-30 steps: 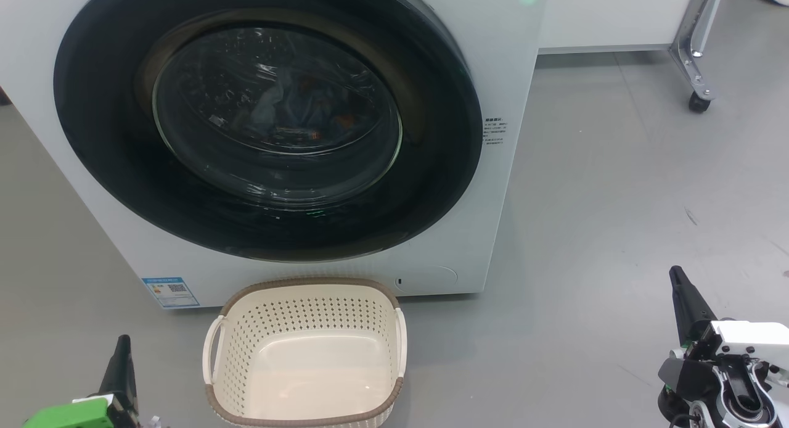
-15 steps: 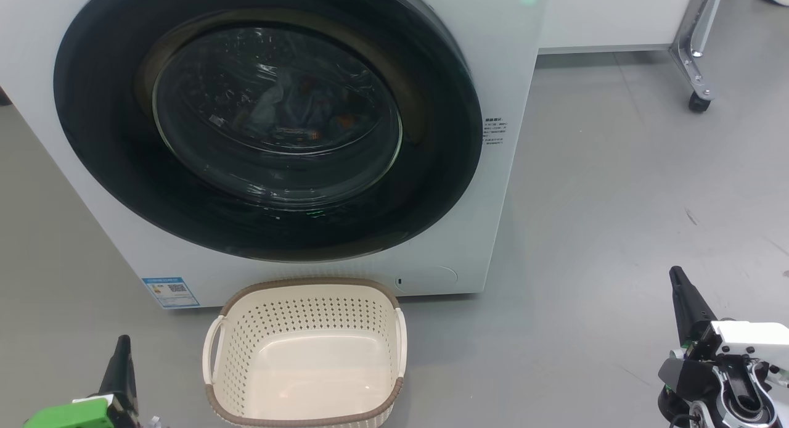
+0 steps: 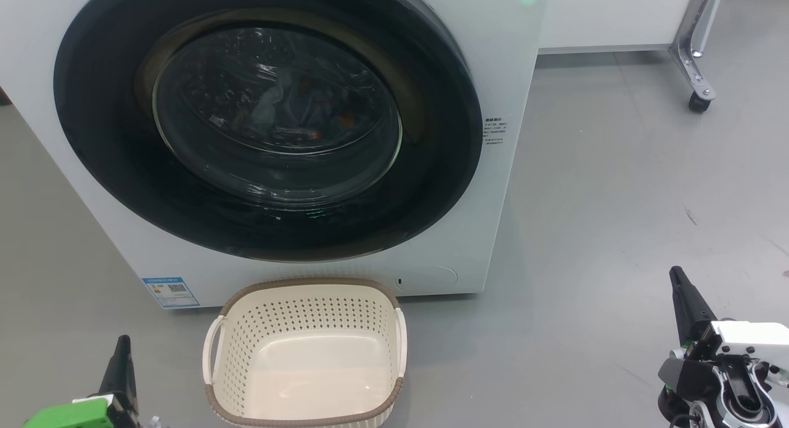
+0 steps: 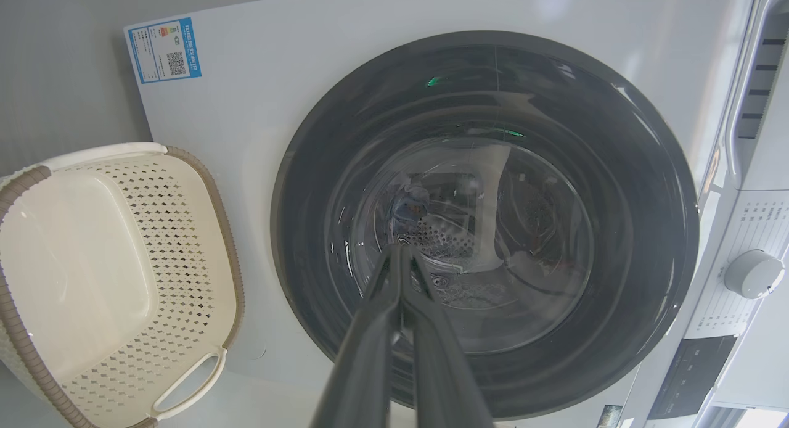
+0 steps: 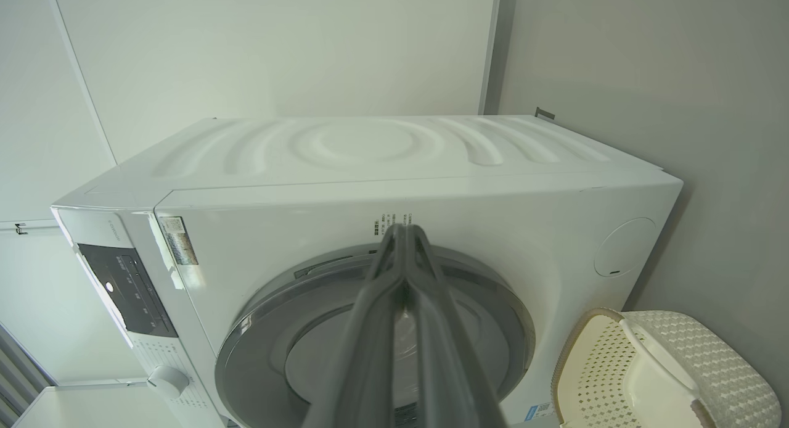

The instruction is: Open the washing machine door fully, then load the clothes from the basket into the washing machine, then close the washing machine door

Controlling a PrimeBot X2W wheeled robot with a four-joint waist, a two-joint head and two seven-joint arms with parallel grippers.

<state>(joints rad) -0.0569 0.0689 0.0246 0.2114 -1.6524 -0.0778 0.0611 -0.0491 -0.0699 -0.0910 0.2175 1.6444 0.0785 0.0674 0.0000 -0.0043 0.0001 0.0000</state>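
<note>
Washing machine door (image 3: pixel 277 116) is shut flush on the washing machine (image 3: pixel 511 58), the clothes (image 3: pixel 296 101) sit inside behind its glass, and the basket (image 3: pixel 308 282) stands empty on the floor (image 3: pixel 616 200) just below the door, so the task reads as done. Left pincer (image 3: pixel 121 361) and right pincer (image 3: pixel 683 295) are both fully closed on nothing, low and wide, clear of the door. Blue label (image 3: pixel 171 292) has a QR code; its text and the small print (image 3: pixel 495 131) beside the door rim are illegible.
</note>
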